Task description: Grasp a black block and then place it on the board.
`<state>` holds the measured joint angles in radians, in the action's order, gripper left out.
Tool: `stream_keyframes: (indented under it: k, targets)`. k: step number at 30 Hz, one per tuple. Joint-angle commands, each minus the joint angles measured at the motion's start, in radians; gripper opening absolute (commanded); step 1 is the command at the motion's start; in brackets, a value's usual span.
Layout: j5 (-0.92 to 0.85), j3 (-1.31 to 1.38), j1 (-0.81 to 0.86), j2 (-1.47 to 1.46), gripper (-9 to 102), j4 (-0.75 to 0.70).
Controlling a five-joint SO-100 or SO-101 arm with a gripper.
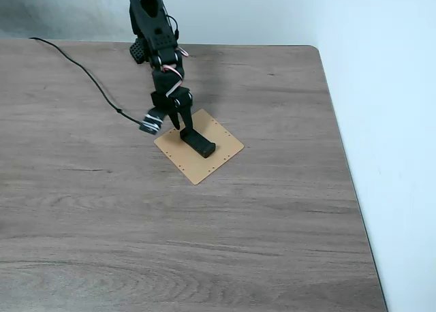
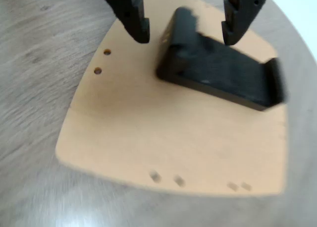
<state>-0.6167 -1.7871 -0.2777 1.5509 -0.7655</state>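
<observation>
The black block (image 1: 198,143) (image 2: 218,73) lies flat on the tan board (image 1: 218,155) (image 2: 163,133), a short bar with raised ends. In the wrist view my gripper (image 2: 185,33) hangs open just above the block's near end, one finger on each side and neither touching it. The fixed view shows the black arm reaching down from the table's far edge, with the gripper (image 1: 180,125) over the board's upper left part.
The board rests on a wood-grain table (image 1: 102,216). A black cable (image 1: 88,77) runs across the far left of the tabletop toward the arm. The table's right edge (image 1: 347,182) meets a pale wall.
</observation>
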Motion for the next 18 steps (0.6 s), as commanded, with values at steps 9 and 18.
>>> stream_keyframes:
  k: [9, 18]
  targets:
    - [0.009, -0.074, 0.163, 0.383, 0, 0.031]
    - [0.339, -0.448, 0.301, 0.782, 0, 0.064]
